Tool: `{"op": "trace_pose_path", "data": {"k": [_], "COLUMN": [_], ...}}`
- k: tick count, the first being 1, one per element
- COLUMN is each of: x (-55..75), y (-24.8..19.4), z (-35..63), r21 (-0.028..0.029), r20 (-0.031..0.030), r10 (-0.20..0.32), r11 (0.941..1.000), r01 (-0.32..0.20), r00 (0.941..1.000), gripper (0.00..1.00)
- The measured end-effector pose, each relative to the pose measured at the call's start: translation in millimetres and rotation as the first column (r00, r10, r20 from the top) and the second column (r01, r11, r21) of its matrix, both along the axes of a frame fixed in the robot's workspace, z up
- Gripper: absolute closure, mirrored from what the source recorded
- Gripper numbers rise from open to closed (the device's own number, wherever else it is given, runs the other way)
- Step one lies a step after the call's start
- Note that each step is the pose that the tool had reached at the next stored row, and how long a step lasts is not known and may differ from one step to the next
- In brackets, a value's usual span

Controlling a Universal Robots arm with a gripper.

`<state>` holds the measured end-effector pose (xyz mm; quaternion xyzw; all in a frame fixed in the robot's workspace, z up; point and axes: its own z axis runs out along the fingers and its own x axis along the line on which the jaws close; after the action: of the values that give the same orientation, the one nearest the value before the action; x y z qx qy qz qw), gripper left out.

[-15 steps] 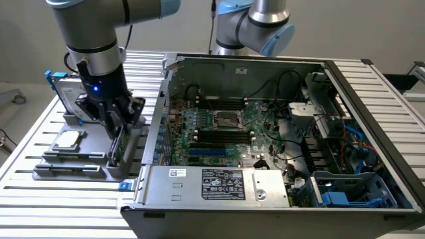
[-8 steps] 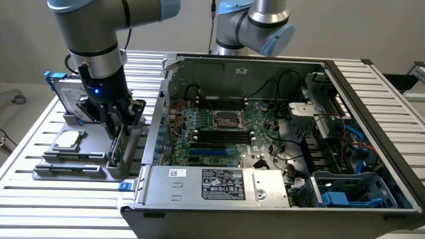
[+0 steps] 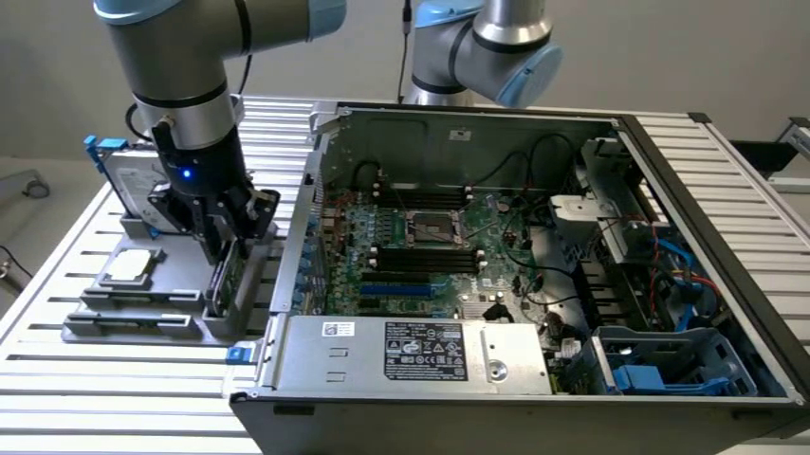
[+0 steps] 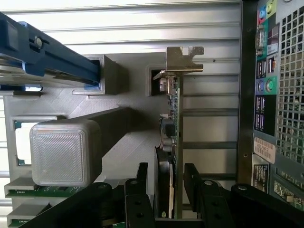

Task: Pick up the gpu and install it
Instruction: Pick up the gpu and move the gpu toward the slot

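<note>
The gripper (image 3: 226, 248) hung at the exterior view's left, over a grey holder (image 3: 133, 327) on the slatted surface (image 3: 89, 389), beside the open computer case (image 3: 456, 128). Its fingers (image 4: 142, 175) were spread, one on each side of the gpu (image 4: 175, 118), which stood on edge in the holder.

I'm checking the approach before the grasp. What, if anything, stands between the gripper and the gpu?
Nothing visible does. The open gripper straddles the gpu, one finger on each side of the card, which stands on edge in the gray holder. Only small gaps separate the fingers from the card.
</note>
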<state>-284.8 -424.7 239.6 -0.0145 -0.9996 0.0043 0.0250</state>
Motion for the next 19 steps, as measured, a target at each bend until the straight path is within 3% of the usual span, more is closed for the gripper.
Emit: {"op": "trace_pose_path", "data": {"k": [5,8,9,19], "x": [0.2,0.1,0.1,0.1], "y": [0.0,0.0,0.0,0.0], "z": [0.2,0.3,0.3,0.4], "r21": [0.0002,0.0001,0.0001,-0.0001], "r20": [0.0002,0.0000,0.0000,-0.0001], "r10": [-0.005,-0.008,-0.010,-0.015], "r11": [1.0000,1.0000,1.0000,0.9999], "r01": [0.005,0.008,0.010,0.015], "r00": [1.0000,1.0000,1.0000,0.9999], "gripper": [0.56,0.64,0.71,0.74]}}
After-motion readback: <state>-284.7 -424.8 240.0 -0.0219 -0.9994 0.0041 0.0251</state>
